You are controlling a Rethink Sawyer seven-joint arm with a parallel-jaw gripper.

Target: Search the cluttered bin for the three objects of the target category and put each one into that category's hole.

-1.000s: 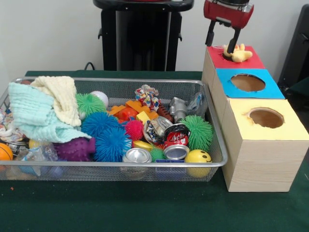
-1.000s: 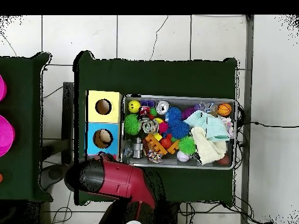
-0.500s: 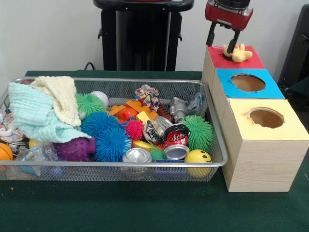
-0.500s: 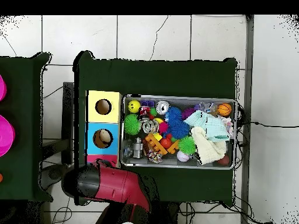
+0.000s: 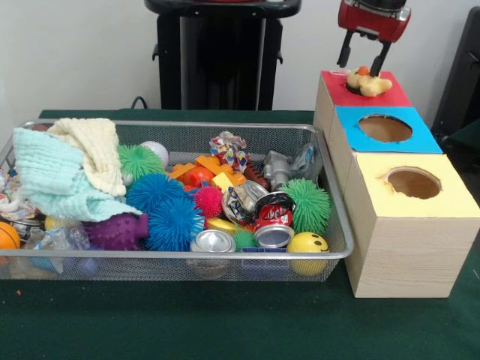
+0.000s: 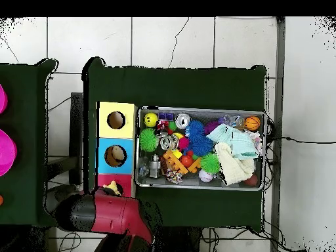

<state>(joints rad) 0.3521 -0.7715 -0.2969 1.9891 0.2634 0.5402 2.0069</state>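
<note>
Here, a yellow duck [image 5: 367,82] sits on the red box top [image 5: 390,94].
Gripper [image 5: 364,61] spread just above it, empty; bin [image 5: 330,251] beside, on a green-clothed table [image 5: 225,322], tiled floor [image 6: 197,42] around.

The table [image 5: 225,330] is covered in dark green cloth. Two things stand directly on it. A wire-mesh bin [image 5: 330,251], long and shallow, fills the front view's middle and nine o'clock side, packed with clutter. At its three o'clock end, just beside it, stands a row of three wooden boxes [image 5: 405,259], each with a hole on top: yellow top at six o'clock, blue in the middle, red at twelve o'clock. In the overhead view the boxes [image 6: 105,138] stand at nine o'clock of the bin [image 6: 200,186], on the green table [image 6: 177,85].
</note>
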